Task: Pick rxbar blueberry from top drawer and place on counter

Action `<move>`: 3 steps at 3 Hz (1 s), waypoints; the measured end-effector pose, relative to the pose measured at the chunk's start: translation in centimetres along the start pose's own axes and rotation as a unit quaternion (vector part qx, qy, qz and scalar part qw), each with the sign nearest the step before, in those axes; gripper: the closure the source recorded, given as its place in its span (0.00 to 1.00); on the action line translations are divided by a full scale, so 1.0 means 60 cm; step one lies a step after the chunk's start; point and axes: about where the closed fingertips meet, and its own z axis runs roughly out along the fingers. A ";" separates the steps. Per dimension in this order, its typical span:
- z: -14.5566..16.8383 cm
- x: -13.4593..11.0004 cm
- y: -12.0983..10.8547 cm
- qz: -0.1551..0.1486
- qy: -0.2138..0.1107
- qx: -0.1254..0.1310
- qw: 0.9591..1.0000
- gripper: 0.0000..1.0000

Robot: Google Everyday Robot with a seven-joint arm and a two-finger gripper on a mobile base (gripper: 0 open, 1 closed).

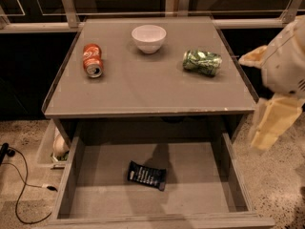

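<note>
The rxbar blueberry (147, 174), a dark flat bar with white print, lies on the bottom of the open top drawer (200, 185), a little left of its middle. The counter (147, 87) is the grey table top above the drawer. My gripper (271, 123) hangs at the right edge of the view, beside the counter's right front corner. It is above and to the right of the drawer, well apart from the bar, and holds nothing that I can see.
On the counter lie a red soda can (92, 59) at the left, a white bowl (148, 37) at the back middle and a green patterned can (202, 62) at the right. A small bin (58, 146) and a cable (19, 194) are on the floor to the left.
</note>
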 end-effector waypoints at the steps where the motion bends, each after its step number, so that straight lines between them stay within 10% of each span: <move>1: 0.061 -0.017 0.059 -0.020 -0.023 -0.005 1.000 0.00; 3: 0.198 -0.007 0.114 -0.032 -0.088 -0.013 0.996 0.00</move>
